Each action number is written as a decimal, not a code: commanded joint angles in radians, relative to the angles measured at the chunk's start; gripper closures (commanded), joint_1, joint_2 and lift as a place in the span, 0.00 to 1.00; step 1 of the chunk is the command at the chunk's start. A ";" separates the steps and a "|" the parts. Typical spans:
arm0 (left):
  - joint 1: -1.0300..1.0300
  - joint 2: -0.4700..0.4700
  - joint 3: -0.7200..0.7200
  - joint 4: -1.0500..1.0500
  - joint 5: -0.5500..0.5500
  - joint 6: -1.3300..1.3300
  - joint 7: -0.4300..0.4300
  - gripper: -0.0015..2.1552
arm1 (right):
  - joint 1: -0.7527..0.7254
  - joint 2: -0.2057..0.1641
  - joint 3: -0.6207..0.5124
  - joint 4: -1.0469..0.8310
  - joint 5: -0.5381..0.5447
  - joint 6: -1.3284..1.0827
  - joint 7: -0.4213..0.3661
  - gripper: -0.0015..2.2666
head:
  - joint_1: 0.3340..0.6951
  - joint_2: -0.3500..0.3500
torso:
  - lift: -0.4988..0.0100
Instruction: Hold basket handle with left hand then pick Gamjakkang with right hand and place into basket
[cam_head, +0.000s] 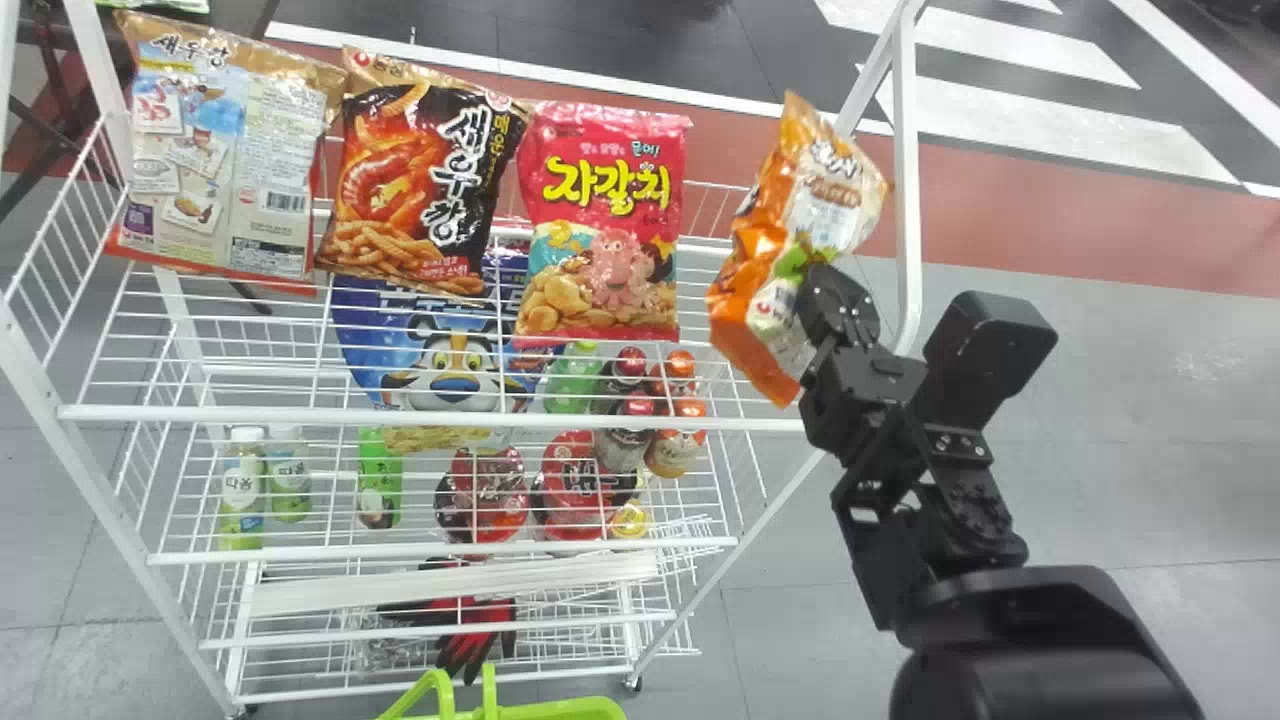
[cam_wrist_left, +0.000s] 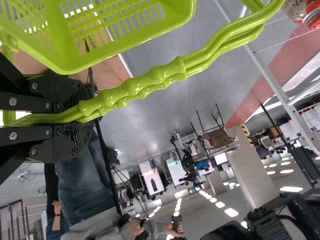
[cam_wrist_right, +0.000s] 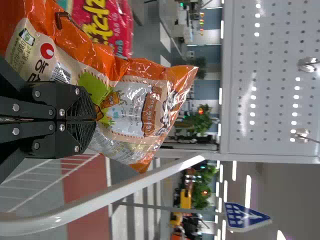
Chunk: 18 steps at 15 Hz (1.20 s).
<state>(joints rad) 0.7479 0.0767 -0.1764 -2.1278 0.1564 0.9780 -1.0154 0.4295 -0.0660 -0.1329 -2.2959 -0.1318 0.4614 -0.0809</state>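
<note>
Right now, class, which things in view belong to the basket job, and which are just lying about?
Job: Gamjakkang bag, green basket, basket handle, left gripper, right gripper.

Lying about: pink snack bag, black snack bag, blue tiger bag, red-and-black gloves.

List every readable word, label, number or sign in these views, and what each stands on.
"새우깡": black snack bag
"자갈치": pink snack bag
"문어!": same pink snack bag, above the title
"080", part of a longer number: orange bag
Too small or blurred to read surely: other print on these bags, the leftmost bag and the bottles. The blue sign has white marks but no readable word.
</note>
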 joint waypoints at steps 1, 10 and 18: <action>0.005 0.000 -0.002 -0.006 0.000 0.000 0.000 1.00 | 0.061 0.000 -0.001 -0.088 -0.034 0.142 0.016 0.99 | 1.00 0.00 | 0.94; 0.005 -0.003 0.002 -0.001 0.000 -0.009 -0.002 1.00 | 0.161 0.006 0.069 -0.257 -0.088 0.750 0.135 0.99 | 1.00 0.00 | 0.94; 0.005 -0.003 0.002 0.002 0.002 -0.015 0.000 1.00 | 0.229 -0.031 0.176 -0.281 -0.043 1.084 0.144 0.99 | 1.00 0.00 | 0.94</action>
<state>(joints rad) 0.7532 0.0736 -0.1748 -2.1271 0.1580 0.9642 -1.0159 0.6486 -0.0847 0.0136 -2.5837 -0.1885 1.5054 0.0627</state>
